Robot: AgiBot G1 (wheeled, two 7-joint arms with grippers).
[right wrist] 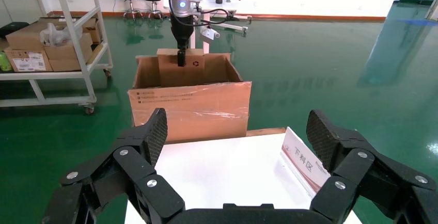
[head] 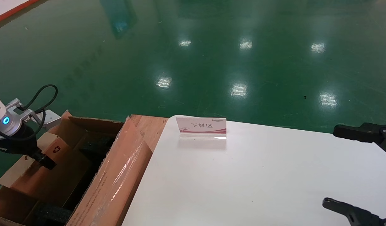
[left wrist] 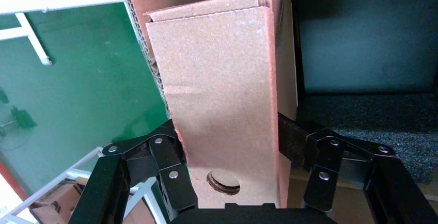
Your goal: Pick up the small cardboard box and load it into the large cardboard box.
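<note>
The small cardboard box [head: 61, 147], brown with a black recycling symbol, stands on edge inside the large cardboard box [head: 95, 121] at the far left. My left gripper [head: 42, 159] is shut on its top edge. In the left wrist view the small cardboard box [left wrist: 222, 90] fills the gap between both fingers [left wrist: 166, 154], with black foam [left wrist: 372, 118] beside it. The large carton's taped side stands beside the table. My right gripper [head: 332, 166] hangs open over the table's right side, nothing in it. In the right wrist view the right gripper [right wrist: 235, 131] faces the large cardboard box [right wrist: 188, 102].
A white table [head: 243, 182] carries a small red-and-white sign [head: 201, 126] near its back edge. A wooden board [head: 150, 125] lies between table and carton. A white shelf cart [right wrist: 51, 43] with cartons stands beyond the box. Green floor lies all around.
</note>
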